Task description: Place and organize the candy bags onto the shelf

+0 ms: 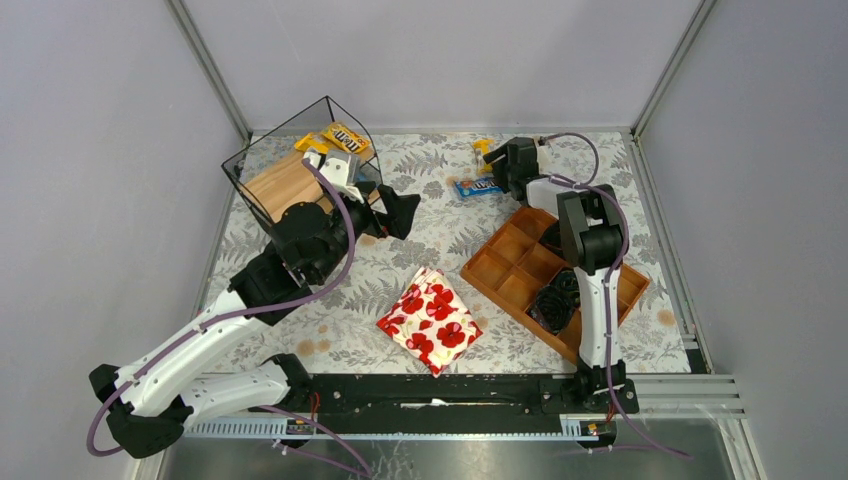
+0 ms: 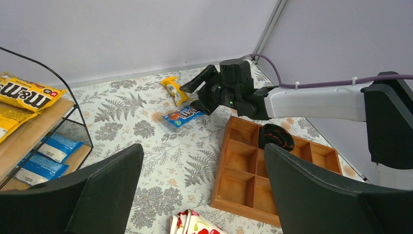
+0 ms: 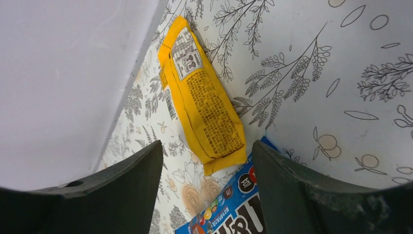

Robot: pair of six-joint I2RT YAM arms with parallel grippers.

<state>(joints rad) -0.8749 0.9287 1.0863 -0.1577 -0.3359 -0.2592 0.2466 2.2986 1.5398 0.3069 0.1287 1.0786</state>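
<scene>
The shelf [image 1: 285, 180] stands at the back left, black wire with wooden boards. Yellow candy bags [image 1: 345, 138] lie on its top board [image 2: 24, 97], and blue ones [image 2: 46, 156] on its lower board. A yellow bag [image 3: 204, 102] and a blue bag [image 3: 238, 204] lie on the table at the back, seen also in the top view: the yellow one [image 1: 484, 150] and the blue one [image 1: 477, 187]. My right gripper [image 3: 207, 161] is open just above them, jaws either side of the yellow bag's end. My left gripper [image 1: 398, 210] is open and empty beside the shelf.
A white pouch with red poppies [image 1: 430, 320] lies in the middle front. A reddish-brown compartment tray [image 1: 520, 270] sits at the right, with a black coiled thing [image 1: 555, 300] in one compartment. Grey walls close the back and sides.
</scene>
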